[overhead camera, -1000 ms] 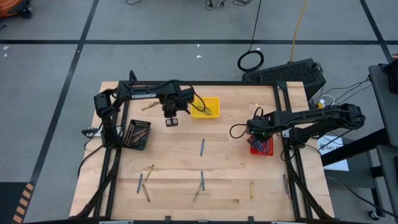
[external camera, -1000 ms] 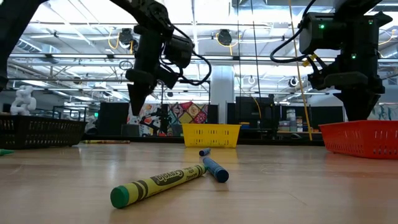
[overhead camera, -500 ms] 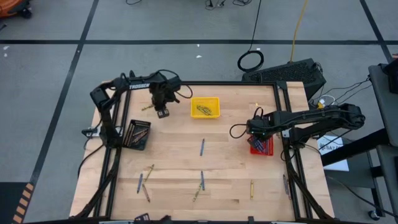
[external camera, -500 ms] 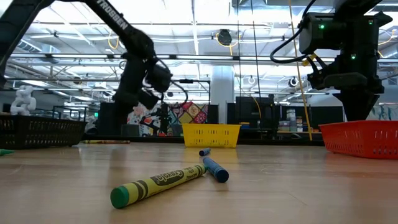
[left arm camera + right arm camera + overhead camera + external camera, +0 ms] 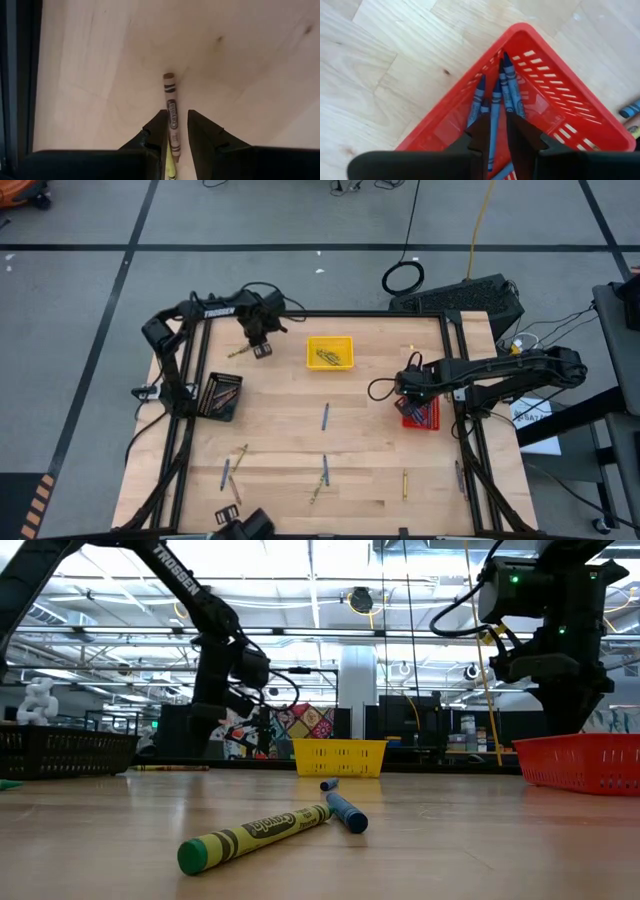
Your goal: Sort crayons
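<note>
A brown crayon (image 5: 172, 107) lies flat on the wood near the table's far left corner (image 5: 238, 352). My left gripper (image 5: 178, 125) hangs above it, pointing down; its fingers are open by a narrow gap, and the crayon shows through that gap, along the fingers' line. In the low view this gripper (image 5: 205, 735) is clear of the table. My right gripper (image 5: 493, 127), also narrowly open and holding nothing, hangs over a corner of the red tray (image 5: 555, 75), where several blue crayons (image 5: 507, 87) lie. More crayons are scattered on the near half of the table (image 5: 325, 416).
A yellow tray (image 5: 346, 342) with crayons stands at the far middle. A black tray (image 5: 221, 395) with crayons is at the left. A yellow-green crayon (image 5: 255, 835) and a blue one (image 5: 345, 810) lie close to the low camera. A dark object (image 5: 240, 525) shows at the near edge.
My left gripper has gone from beside the yellow tray toward the table's far left corner and down, rolling a little, and now hangs over the brown crayon. The right arm has kept still.
</note>
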You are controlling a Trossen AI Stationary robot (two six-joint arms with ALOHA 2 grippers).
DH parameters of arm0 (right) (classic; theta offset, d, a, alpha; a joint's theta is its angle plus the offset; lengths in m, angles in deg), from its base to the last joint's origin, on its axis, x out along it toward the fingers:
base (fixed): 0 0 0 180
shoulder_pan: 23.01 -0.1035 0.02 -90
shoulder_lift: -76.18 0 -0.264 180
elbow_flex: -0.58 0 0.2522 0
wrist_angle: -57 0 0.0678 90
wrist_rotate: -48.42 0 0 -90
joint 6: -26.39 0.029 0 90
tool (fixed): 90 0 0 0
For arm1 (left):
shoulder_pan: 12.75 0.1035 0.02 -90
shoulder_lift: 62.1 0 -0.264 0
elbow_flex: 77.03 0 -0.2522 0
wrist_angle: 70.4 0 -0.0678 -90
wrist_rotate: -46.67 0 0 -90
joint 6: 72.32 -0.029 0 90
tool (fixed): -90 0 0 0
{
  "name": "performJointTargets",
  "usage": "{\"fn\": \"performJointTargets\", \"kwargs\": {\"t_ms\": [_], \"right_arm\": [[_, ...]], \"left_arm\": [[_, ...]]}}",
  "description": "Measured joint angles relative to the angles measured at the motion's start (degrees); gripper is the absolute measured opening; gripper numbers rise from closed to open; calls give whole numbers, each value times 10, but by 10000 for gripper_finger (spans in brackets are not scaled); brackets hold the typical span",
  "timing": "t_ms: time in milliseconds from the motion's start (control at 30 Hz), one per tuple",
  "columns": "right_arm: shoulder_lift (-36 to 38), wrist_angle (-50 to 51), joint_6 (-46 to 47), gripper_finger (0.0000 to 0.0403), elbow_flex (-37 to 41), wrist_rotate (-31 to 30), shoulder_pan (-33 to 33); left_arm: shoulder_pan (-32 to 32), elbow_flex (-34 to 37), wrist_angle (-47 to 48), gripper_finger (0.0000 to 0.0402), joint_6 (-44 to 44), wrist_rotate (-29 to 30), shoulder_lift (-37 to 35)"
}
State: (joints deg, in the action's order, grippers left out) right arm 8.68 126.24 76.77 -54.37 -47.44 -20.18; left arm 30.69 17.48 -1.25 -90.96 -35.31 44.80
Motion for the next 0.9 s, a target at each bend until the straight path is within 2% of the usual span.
{"fn": "performJointTargets", "kwargs": {"t_ms": [233,900], "right_arm": [[0,0,14,51,0,1,0],[0,1,24,51,0,1,0]], "left_arm": [[32,0,2,66,-17,-47,0],[38,14,-24,66,-28,-66,5]]}}
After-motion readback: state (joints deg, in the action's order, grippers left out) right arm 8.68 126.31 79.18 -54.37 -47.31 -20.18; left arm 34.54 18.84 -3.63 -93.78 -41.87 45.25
